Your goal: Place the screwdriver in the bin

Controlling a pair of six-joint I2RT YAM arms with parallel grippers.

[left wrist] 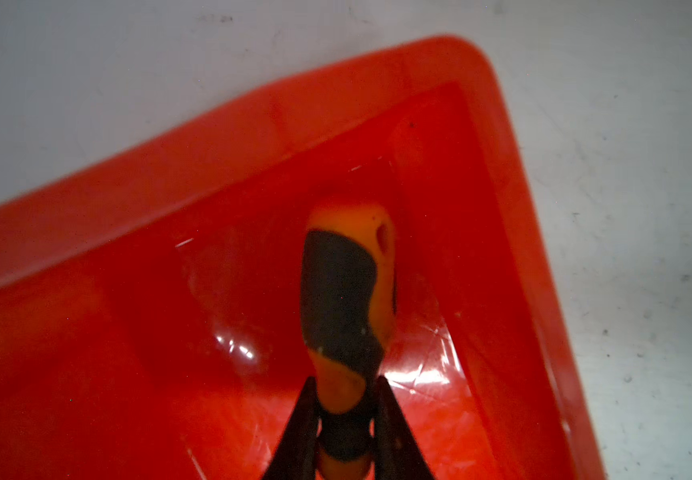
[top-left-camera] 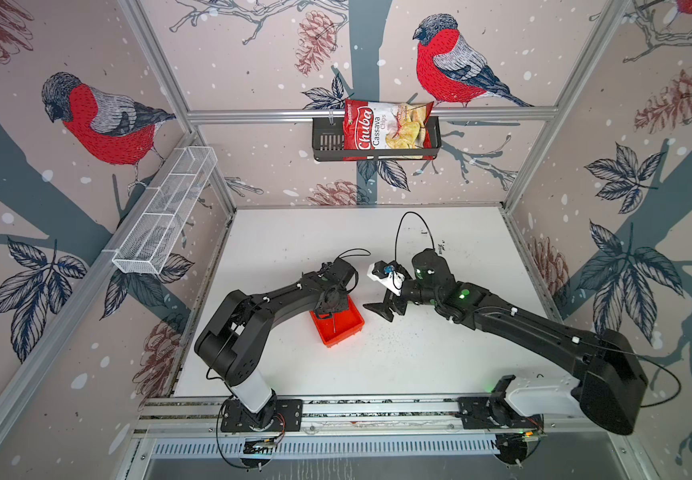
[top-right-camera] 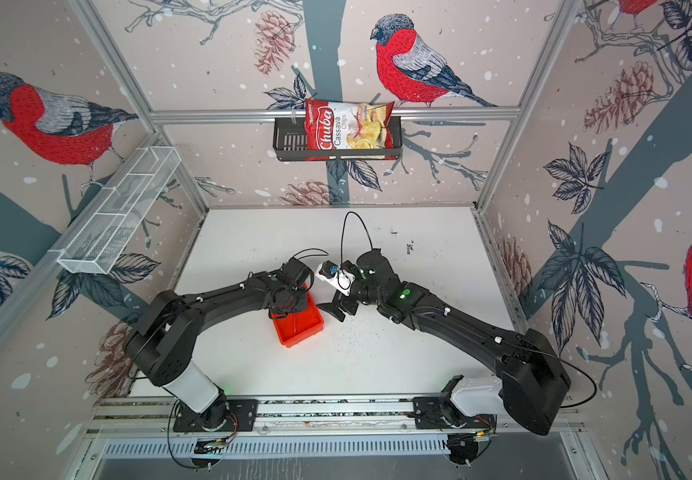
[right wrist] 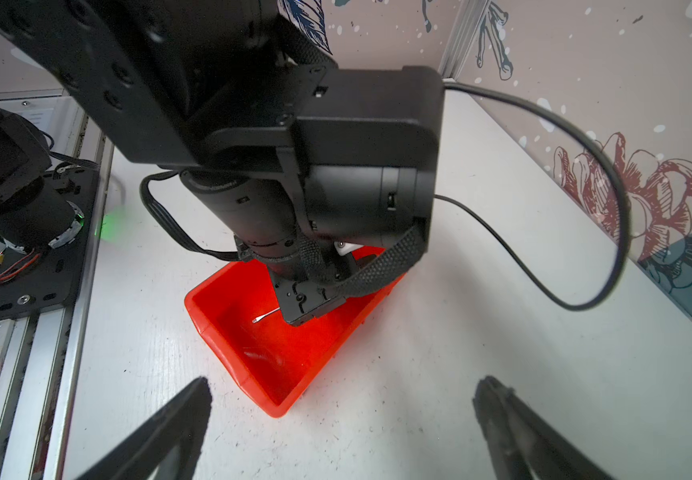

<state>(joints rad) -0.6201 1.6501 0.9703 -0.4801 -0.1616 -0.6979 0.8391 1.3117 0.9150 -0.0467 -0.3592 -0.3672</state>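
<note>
The left end effector [left wrist: 342, 432] pinches the screwdriver [left wrist: 346, 299] by its handle, low inside the bin [left wrist: 502, 137] near a corner. The right end effector [right wrist: 342, 419] hangs spread beside it. Letting go tilted could bounce the shaft [right wrist: 265, 316] over the low wall.

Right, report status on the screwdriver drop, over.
Left gripper clamped on screwdriver, low inside bin. Right gripper open, empty, beside bin. Nothing in the way.
</note>
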